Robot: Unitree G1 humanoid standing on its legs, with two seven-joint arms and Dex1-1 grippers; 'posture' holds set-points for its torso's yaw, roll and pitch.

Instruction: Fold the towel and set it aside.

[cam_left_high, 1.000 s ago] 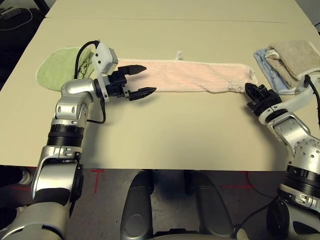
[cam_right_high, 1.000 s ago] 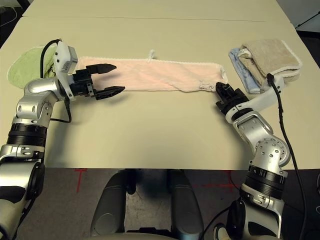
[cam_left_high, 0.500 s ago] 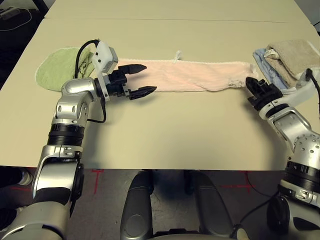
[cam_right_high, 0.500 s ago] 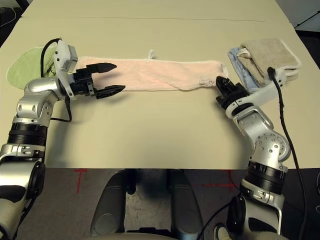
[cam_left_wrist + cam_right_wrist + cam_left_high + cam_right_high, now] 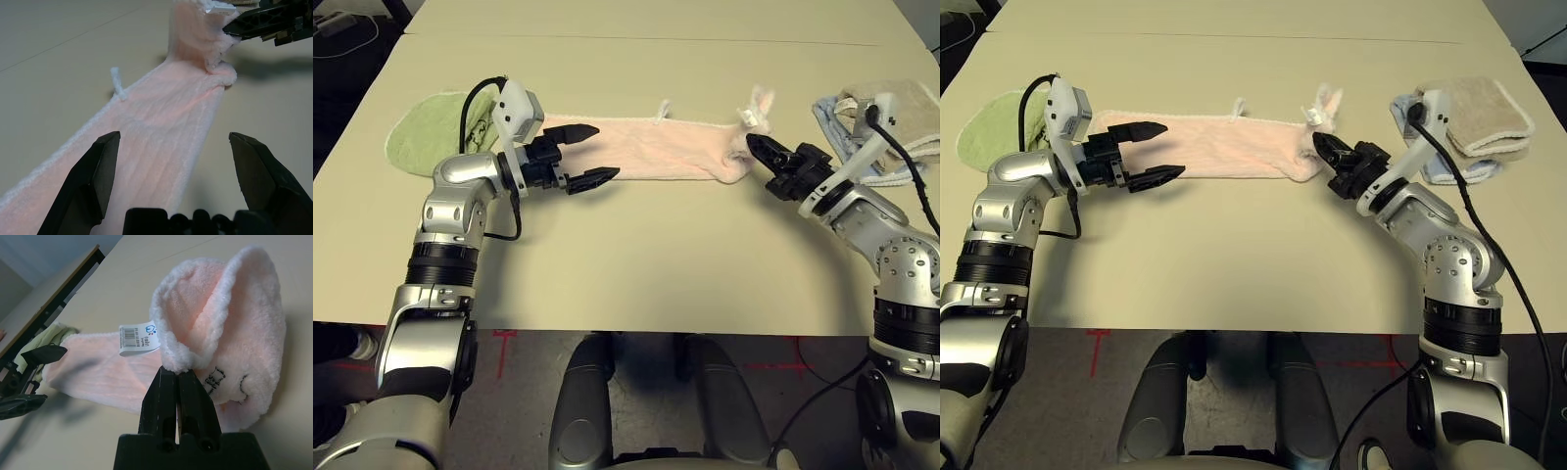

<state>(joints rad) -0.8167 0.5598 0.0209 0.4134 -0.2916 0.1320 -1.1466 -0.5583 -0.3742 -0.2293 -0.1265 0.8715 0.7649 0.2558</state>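
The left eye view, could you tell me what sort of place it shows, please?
Probably a robot lab or test bench rather than a home: a plain beige table, red tape crosses on the floor, and several towels laid out for practice, the pink towel among them.

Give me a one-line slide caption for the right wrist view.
Right gripper shut on the pink towel, its end lifted off the table, white tag showing.

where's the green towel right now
In the left eye view the green towel lies flat on the table's far left, behind the open left gripper and touching the pink towel's left end.
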